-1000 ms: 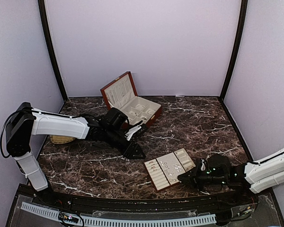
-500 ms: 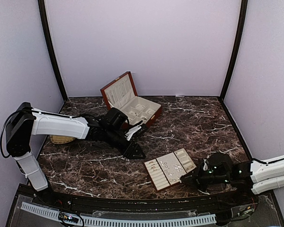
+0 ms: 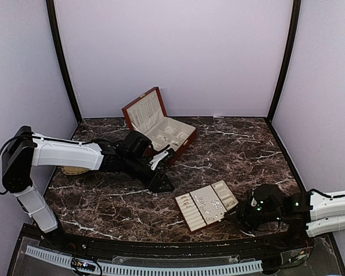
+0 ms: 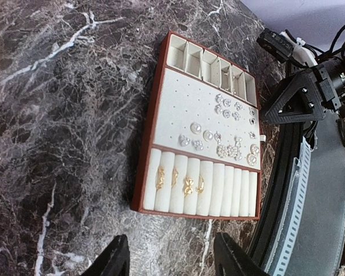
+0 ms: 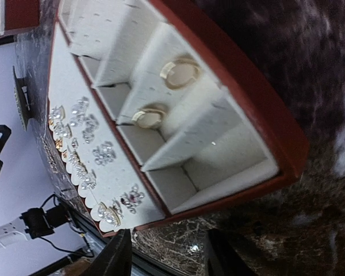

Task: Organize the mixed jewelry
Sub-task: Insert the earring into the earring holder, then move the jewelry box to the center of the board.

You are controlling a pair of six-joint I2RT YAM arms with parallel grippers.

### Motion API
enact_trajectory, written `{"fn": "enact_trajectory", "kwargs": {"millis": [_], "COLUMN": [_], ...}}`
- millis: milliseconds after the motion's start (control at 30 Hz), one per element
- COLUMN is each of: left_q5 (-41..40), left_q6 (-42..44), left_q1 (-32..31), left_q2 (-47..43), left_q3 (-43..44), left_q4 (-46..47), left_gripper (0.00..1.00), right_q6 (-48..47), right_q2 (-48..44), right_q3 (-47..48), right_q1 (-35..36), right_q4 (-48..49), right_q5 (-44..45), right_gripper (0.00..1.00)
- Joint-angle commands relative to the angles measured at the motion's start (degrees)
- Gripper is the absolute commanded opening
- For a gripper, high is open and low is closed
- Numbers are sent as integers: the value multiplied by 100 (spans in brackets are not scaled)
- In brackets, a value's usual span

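1. The mixed jewelry sits in the cream tray, which lies flat on the tabletop near the front edge, right of centre.
2. In the left wrist view, silvery and pearly studs cluster on the tray's perforated middle pad, and gold-toned pieces are tucked between the padded rolls at one end.
3. In the right wrist view, two pale rings rest in the same compartment at the tray's other end. The compartment at the tray's corner holds nothing that can be made out.
4. The right arm lies low along the front right of the tabletop and reaches leftward. The right jaws are just beside the compartment end of the tray, apart from it.
5. The right jaws stand apart with nothing gripped. A tiny bright speck lies on the marble between the fingers; what it is cannot be told.
6. The left arm stretches from the left edge low across the tabletop, with its wrist angled down towards the tray.
7. The left jaws are also apart and hold nothing, well apart from the tray.
8. The open red-brown wooden box stands at the back, just behind the left wrist.
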Motion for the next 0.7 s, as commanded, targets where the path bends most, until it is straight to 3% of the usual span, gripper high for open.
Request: {"fn": "enact_trajectory", "kwargs": {"millis": [0, 267, 500, 667], "left_q5": [-397, -755, -586, -1061], "left_q6": [-76, -276, -1192, -2448], "left_q1": [26, 241, 1060, 1463], "left_q2": [-493, -874, -998, -745], "left_q3": [-156, -295, -382, -535], "left_q4": [269, 498, 839, 1584], "left_gripper": [53, 55, 60, 60], "right_q6": [-911, -2587, -4333, -5209], "right_q2": [-402, -249, 1211, 2385], "right_q3": [455, 1356, 2544, 3230], "right_q1": [-189, -1031, -1719, -2284], "right_q4": [-741, -1243, -1227, -340], "right_q5": [482, 463, 660, 577], "right_gripper": [52, 67, 82, 87]}}
